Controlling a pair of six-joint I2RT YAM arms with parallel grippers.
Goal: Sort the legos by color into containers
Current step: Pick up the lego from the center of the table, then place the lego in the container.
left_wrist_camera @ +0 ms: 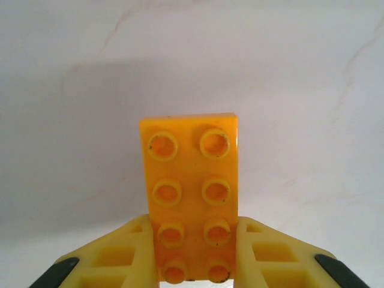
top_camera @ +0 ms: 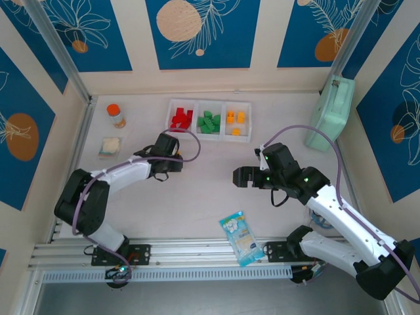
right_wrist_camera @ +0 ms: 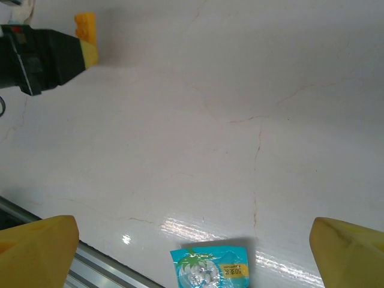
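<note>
A blue and white plastic snack packet [top_camera: 239,237] lay flat on the pale marbled table [top_camera: 203,203], near its front edge. A large mint-green plastic case [top_camera: 331,111] stood at the right wall. At the far left stood a small orange-capped bottle [top_camera: 116,115], with a pale square packet [top_camera: 109,146] near it.

Right gripper [right_wrist_camera: 192,252] is spread wide. Its yellow fingertips [right_wrist_camera: 37,249] sit in the two lower corners, above a white surface [right_wrist_camera: 240,120] with hairline cracks. Just ahead of the gripper, roughly centred between its fingers, a blue-white snack packet [right_wrist_camera: 210,270] lies flat on the surface, and a metal rail [right_wrist_camera: 102,267] runs close beside one finger. Far ahead of the gripper, off toward the rail's side, the left gripper [right_wrist_camera: 87,51], black-bodied with a yellow finger, carries a yellow-orange brick [right_wrist_camera: 84,23] that projects past its tip.
</note>
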